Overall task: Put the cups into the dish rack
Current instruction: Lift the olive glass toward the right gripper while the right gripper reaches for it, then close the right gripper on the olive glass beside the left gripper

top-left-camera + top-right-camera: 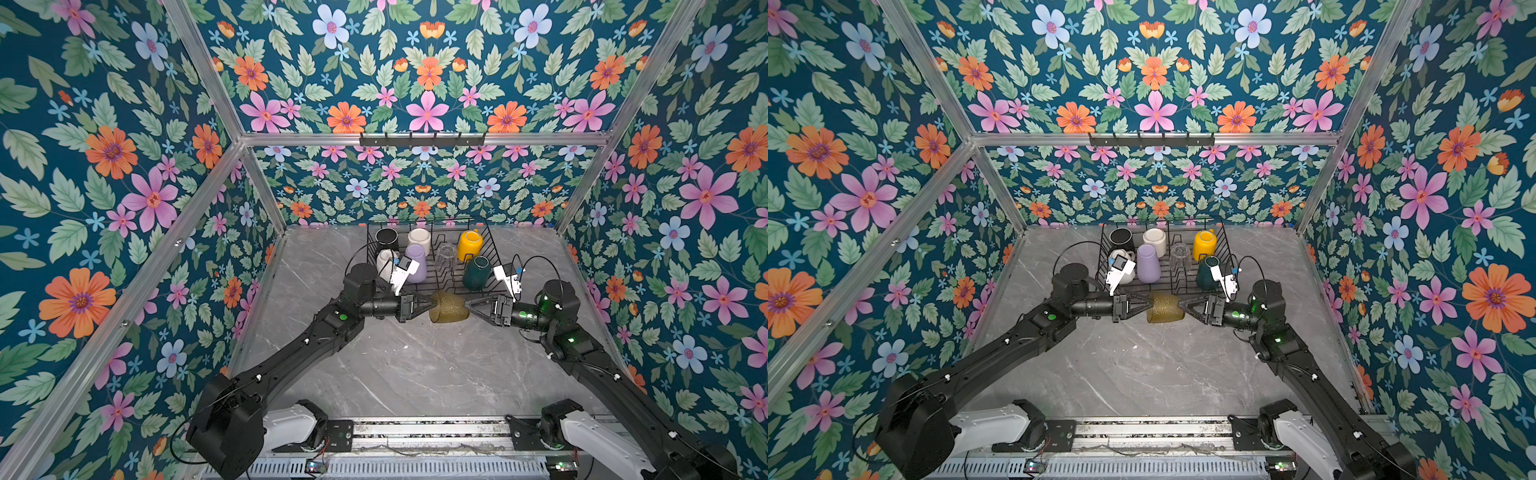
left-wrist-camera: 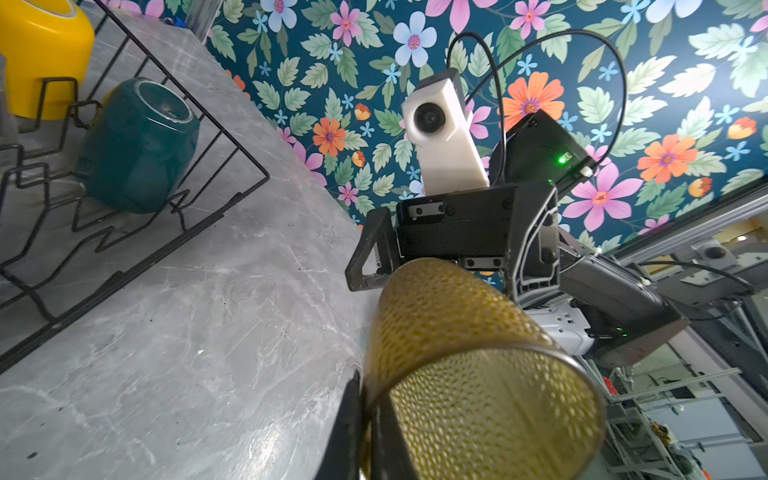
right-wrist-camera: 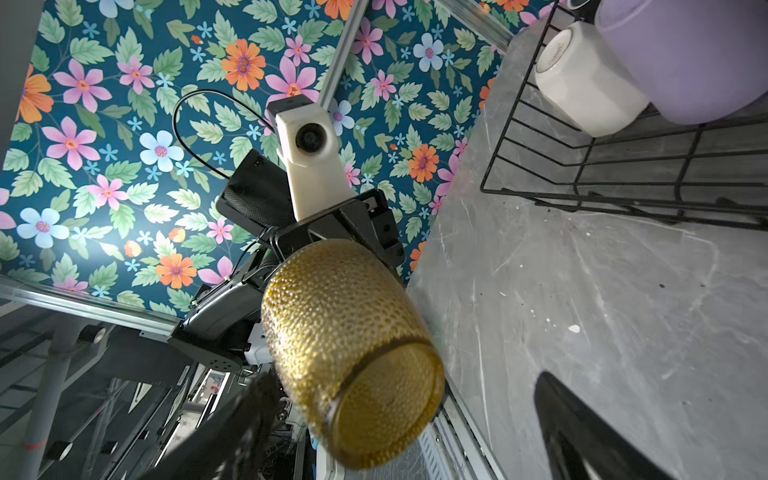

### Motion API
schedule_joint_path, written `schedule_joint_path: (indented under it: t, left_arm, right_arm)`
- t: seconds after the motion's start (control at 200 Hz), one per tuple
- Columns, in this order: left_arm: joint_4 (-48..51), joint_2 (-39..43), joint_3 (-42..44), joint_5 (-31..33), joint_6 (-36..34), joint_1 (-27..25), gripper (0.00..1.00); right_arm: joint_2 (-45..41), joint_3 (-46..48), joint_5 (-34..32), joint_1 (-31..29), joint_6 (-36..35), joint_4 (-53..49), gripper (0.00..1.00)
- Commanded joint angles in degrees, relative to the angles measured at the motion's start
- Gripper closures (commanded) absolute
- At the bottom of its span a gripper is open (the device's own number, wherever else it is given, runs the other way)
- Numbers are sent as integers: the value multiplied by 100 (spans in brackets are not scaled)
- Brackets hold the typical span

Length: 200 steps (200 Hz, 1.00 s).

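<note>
Over the near stretch of grey counter (image 1: 395,374) both arms reached inward, and I could see no cup standing loose on it. Where they met, just in front of the dish rack (image 1: 489,243), the olive-amber glass (image 1: 449,307) hung on its side, clear of the counter, mouth toward the left arm and base toward the right.

The left claw (image 1: 430,305) was clamped on the rim, one finger (image 2: 353,415) outside the wall and the other inside the mouth. That is a thin pinch, good for lifting a glass off a surface but awkward for turning it over. The right claw (image 1: 468,305) stood spread wide with its jaws either side of the base, not closed on anything. To me it looked like a handover, the right side taking the sturdier end so the glass could go in mouth-down.

Beyond them the rack already held seven cups. The green mug (image 1: 477,272), lilac tumbler (image 1: 415,264) and pale mug (image 1: 385,261) sat toward the front. The clear glass (image 1: 446,254) stood in the middle among the prongs. Along the back were the black mug (image 1: 386,239), tall white mug (image 1: 419,240) and yellow mug (image 1: 469,245). Most were upended or tipped, presumably to drain. The amber one seemed to be the last, and the gap near the clear glass looked the likeliest spot.
</note>
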<state>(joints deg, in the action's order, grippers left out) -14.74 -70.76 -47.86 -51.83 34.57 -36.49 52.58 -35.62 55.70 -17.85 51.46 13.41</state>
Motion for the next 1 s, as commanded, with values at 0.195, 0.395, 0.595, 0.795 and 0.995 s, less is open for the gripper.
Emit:
schedule_joint_path:
  t: [0.195,0.395,0.595,0.795,0.995]
  left_arm:
    - [-1292,-208,118,-438,521,10,100]
    - [-1723,-375,175,-607,761,10,100]
    - [-1953,-399,233,-797,876,10,100]
    - [-2380,-455,344,-1062,1124,10,100]
    - [-2595,-477,357,-1178,1229,10,100]
  right_arm:
    - [378,-127,431,-363,369,913,9]
    - [542,-192,468,-503,445,1096,17]
    - [629,-191,494,-520,522,1189,30]
    - [618,-191,501,-521,540,1206,40]
    - [597,-167,512,-525,558,1191,52]
